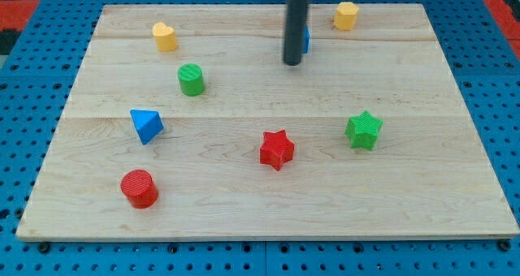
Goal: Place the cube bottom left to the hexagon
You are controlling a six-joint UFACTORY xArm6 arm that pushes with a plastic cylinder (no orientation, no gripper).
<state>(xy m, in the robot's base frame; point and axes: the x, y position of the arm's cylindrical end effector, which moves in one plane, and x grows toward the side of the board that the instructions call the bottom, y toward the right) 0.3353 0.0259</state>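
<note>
My tip point(292, 62) is at the end of the dark rod near the view's top centre. A blue cube point(305, 40) sits right behind the rod and is mostly hidden; only a sliver shows on the rod's right. The tip is at the cube's lower left side, apparently not touching it. A yellow hexagon point(346, 15) stands at the view's top right, up and to the right of the cube.
On the wooden board point(455, 187) are a yellow heart-like block point(165, 36), a green cylinder point(191, 79), a blue triangular block point(146, 125), a red cylinder point(140, 187), a red star point(276, 149) and a green star point(363, 131).
</note>
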